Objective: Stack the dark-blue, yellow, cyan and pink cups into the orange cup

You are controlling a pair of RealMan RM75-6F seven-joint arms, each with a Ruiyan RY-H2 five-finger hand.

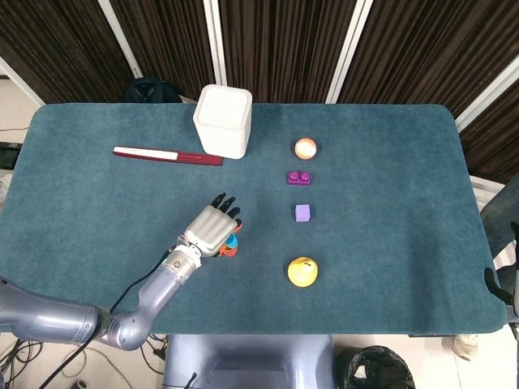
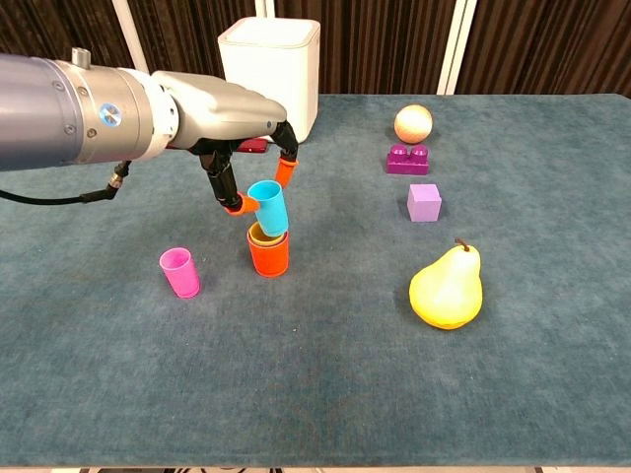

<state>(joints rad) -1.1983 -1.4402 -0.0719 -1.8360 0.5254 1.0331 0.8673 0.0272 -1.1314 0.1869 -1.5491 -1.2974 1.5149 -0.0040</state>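
While the left hand (image 2: pixel 251 168) grips the cyan cup (image 2: pixel 268 208), tilted with its base dipping into the yellow cup (image 2: pixel 258 235) nested in the orange cup (image 2: pixel 267 256), the pink cup (image 2: pixel 179 272) stands apart on the bench (image 2: pixel 325 384). The right hand (image 1: pixel 512 271), barely visible at the edge, is open.

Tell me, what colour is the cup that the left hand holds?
Cyan. The cup held by the left hand shows best in the chest view.

Matt teal cloth table (image 2: pixel 118 394), smooth plastic cyan cup (image 2: pixel 269 207), glossy pear (image 2: pixel 446 289), satin metal arm (image 2: pixel 69 110)
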